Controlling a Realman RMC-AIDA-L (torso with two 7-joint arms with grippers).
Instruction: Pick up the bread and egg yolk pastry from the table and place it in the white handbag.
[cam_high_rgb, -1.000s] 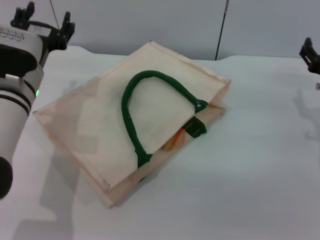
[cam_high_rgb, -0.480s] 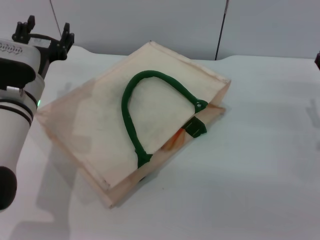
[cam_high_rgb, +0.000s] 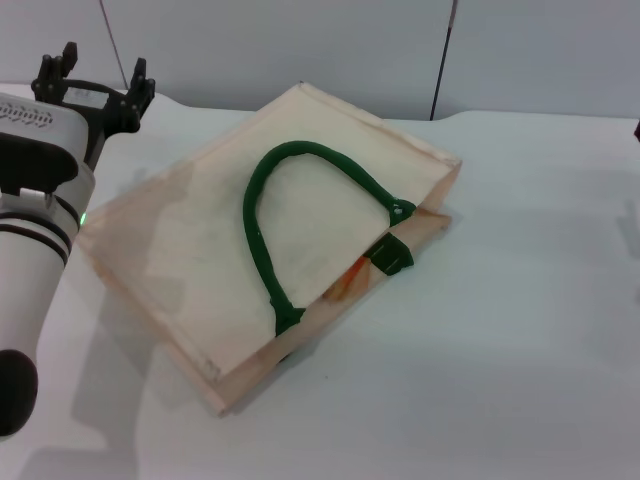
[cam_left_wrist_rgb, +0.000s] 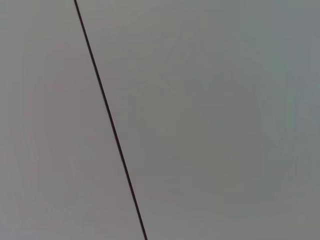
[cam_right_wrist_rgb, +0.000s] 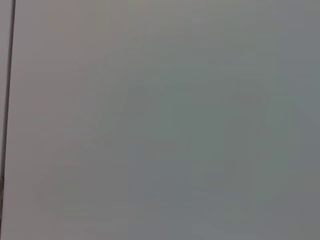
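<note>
The left gripper (cam_high_rgb: 92, 82) is raised at the table's (cam_high_rgb: 520, 330) far left corner, its two fingers spread wide with nothing between them. The handbag (cam_high_rgb: 200, 240) lies flat to its right and nearer the robot, mouth facing right, green handle (cam_high_rgb: 262, 250) arched across its top. A sliver of the orange-striped bread (cam_high_rgb: 347, 283) shows inside the mouth. The pastry cannot be seen. Both wrist views show only a grey wall (cam_left_wrist_rgb: 210, 120).

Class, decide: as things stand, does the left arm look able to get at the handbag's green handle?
Probably yes: the left pincer is raised beside the white handbag, and the green handle lies uncovered on top.
</note>
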